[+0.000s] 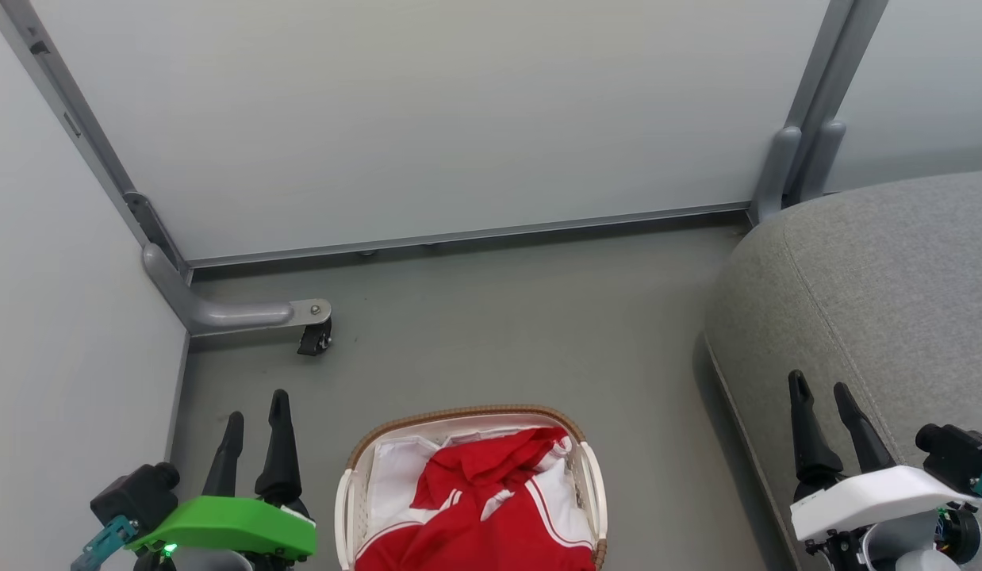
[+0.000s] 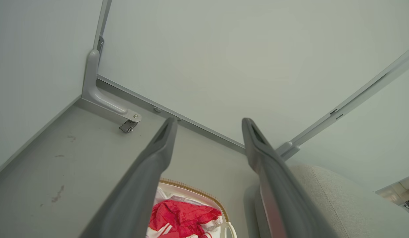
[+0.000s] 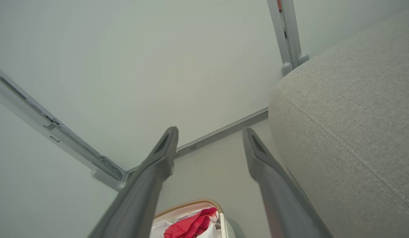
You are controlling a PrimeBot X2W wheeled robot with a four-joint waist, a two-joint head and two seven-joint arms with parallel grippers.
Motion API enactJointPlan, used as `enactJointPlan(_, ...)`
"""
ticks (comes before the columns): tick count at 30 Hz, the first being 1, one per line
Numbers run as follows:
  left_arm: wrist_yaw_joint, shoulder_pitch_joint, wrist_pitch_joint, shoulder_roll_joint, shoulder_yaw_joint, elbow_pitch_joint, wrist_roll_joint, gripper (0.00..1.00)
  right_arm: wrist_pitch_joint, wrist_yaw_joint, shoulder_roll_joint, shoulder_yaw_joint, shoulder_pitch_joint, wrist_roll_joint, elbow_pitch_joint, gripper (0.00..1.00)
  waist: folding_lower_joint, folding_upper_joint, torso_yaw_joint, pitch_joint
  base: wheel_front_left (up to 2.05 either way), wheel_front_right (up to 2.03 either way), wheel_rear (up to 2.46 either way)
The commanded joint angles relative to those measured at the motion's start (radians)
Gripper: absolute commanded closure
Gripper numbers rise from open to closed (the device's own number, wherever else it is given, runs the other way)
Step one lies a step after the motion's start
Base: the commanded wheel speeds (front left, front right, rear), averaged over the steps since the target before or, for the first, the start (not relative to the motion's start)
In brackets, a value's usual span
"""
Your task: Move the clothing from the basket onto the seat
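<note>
**Head view.** A small oval white plastic basket (image 1: 459, 413) with a brown woven rim stands on the grey floor (image 1: 499, 317). It is well clear of the floor's far edge and near the front flank of the large grey woven-fabric seat (image 1: 895, 301). Red clothing with white stripes (image 1: 475, 496) is heaped inside it, with white clothing fabric around it. The left gripper (image 1: 258, 406) and right gripper (image 1: 818, 382) flank the basket. Each has 2 jaws fully parted and holds nothing.

**Left wrist view.** The left gripper (image 2: 209, 120) has its jaws apart and empty. The clothing (image 2: 181, 215) lies low between them, far short of their tips.

**Right wrist view.** The right gripper (image 3: 209, 129) is likewise parted and empty. The clothing (image 3: 191, 226) lies below its left jaw, with the seat (image 3: 340, 115) close on the other side.

**Step in hand (judged).** This is the reach for the 1st garment. Descend over the raised red fold with the jaws wide and close on red fabric only. Lift clear of the rim before swinging to the seat.
</note>
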Motion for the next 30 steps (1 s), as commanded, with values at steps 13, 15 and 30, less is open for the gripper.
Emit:
enactJointPlan(13,0.001,0.017,-0.04,0.008,-0.019,0.02,0.141,0.0,-0.04,0.0,-0.009,0.023,0.02,-0.165,-0.007,0.0,0.0,-0.0001,0.002,-0.008,0.0,0.0,0.0)
enactJointPlan(15,-0.001,0.022,-0.045,0.008,-0.021,0.023,0.156,0.0,-0.046,0.0,-0.009,0.028,0.023,-0.183,-0.008,0.0,0.0,-0.0001,0.003,-0.009,0.0,0.0,0.0)
enactJointPlan(30,-0.006,0.033,-0.078,0.009,-0.038,0.055,0.271,0.0,-0.079,0.0,-0.01,0.036,0.037,-0.32,-0.002,0.0,0.0,-0.0001,0.009,-0.011,0.0,0.0,0.0)
